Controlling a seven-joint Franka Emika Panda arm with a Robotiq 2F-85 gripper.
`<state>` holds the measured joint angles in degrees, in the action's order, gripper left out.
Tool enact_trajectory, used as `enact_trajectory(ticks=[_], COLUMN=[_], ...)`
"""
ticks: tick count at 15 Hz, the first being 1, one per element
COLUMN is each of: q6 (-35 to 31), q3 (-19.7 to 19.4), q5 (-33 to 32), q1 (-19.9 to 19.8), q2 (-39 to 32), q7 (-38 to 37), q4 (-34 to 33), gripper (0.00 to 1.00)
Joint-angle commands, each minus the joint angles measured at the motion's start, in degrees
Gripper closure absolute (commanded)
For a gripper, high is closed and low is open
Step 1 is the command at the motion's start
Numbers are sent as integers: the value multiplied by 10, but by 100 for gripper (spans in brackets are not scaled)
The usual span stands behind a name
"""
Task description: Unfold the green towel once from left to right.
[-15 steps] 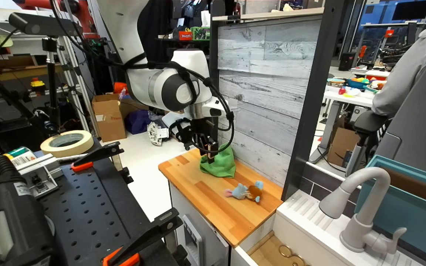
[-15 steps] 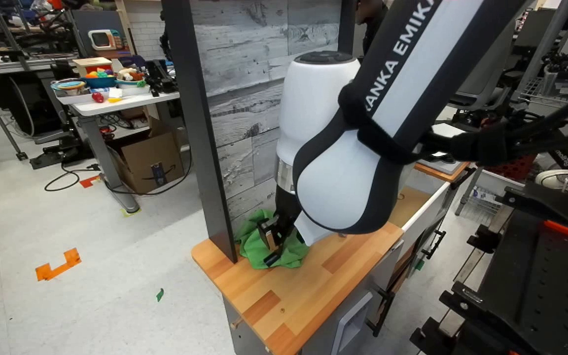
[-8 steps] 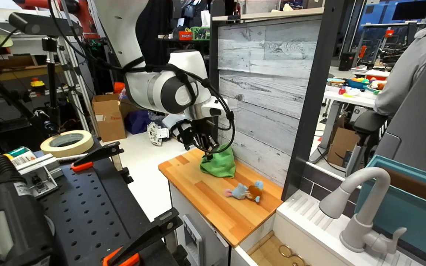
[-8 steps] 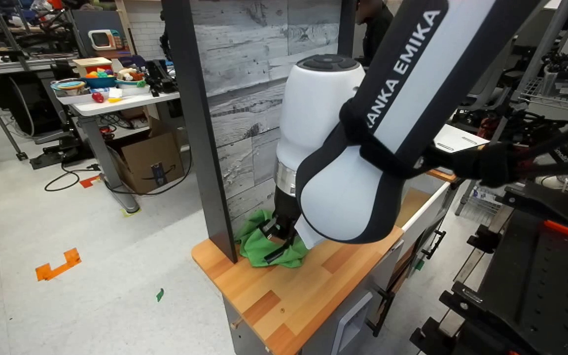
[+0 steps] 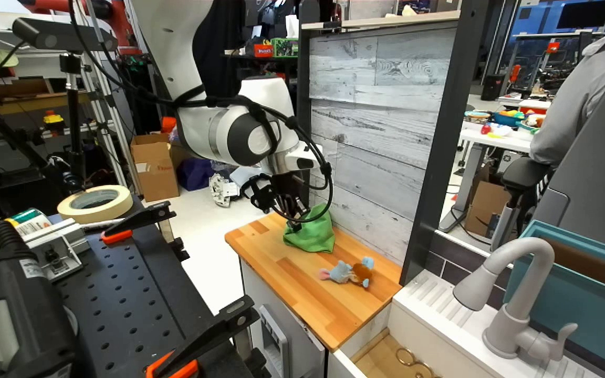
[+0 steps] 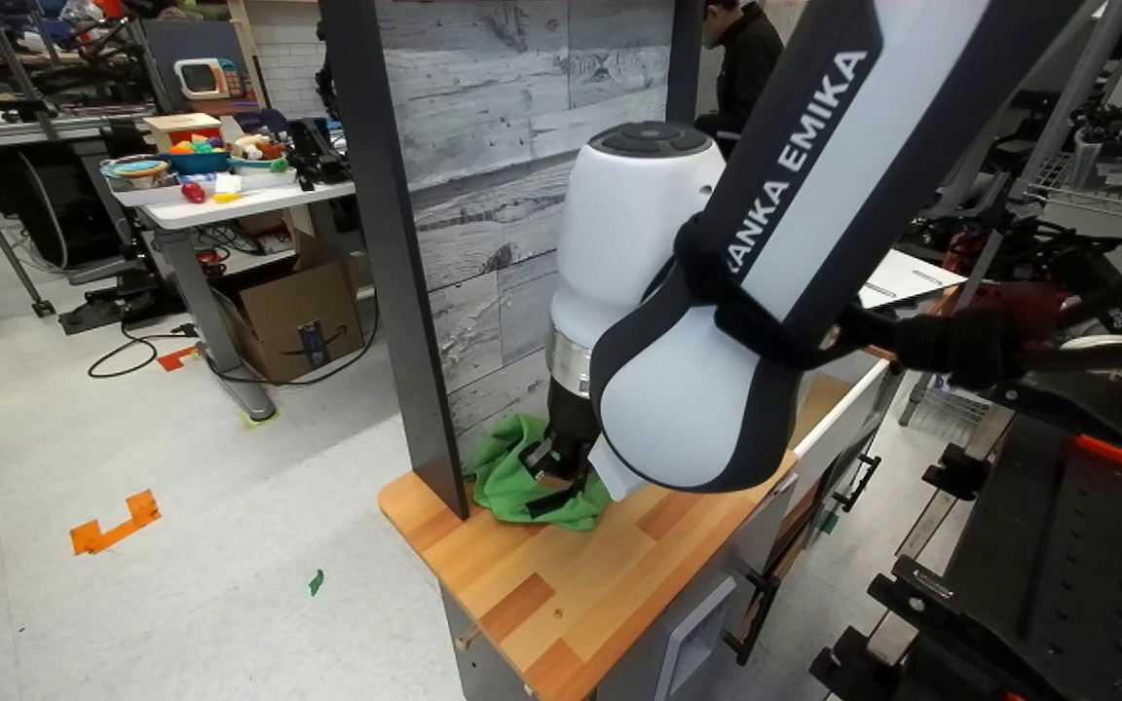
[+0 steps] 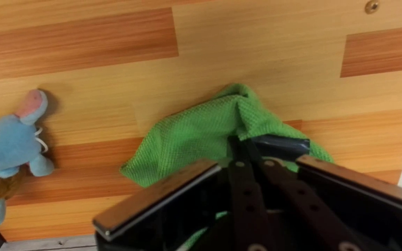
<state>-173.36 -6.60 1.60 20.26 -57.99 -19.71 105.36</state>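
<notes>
The white arm (image 6: 678,394) sits a little lower than a second ago, and in both exterior views the gripper (image 5: 295,227) reaches down to the green towel (image 5: 314,233). Its fingers (image 7: 286,146) stand narrower than a second ago: in the wrist view they are drawn close together, with a fold of the towel pinched between their tips, and the dark tip on the right lies partly under that fold. The towel keeps nearly the same outline, bunched and creased at the far left of the wooden counter (image 5: 329,310) in an exterior view. It is against or just beside the grey plank panel (image 5: 381,126); which, I cannot tell. In an exterior view, it lies by the foot of the dark post (image 6: 395,253). The blue and brown soft toy (image 5: 352,272) stays where it is, nearer and to the right of the towel, well apart from it. In an exterior view, more of a person in black (image 6: 748,58) shows on the far side, beyond the panel.
</notes>
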Motion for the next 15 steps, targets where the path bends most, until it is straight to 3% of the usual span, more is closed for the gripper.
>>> enact_trajectory(ticks=[1, 6, 15], q6=[-22, -46, -105], q3=[-15, -33, -126], q5=[8, 7, 17], q1=[17, 44, 196], q2=[11, 72, 210], q7=[7, 8, 11], q4=[16, 88, 253], gripper=[100, 100, 100])
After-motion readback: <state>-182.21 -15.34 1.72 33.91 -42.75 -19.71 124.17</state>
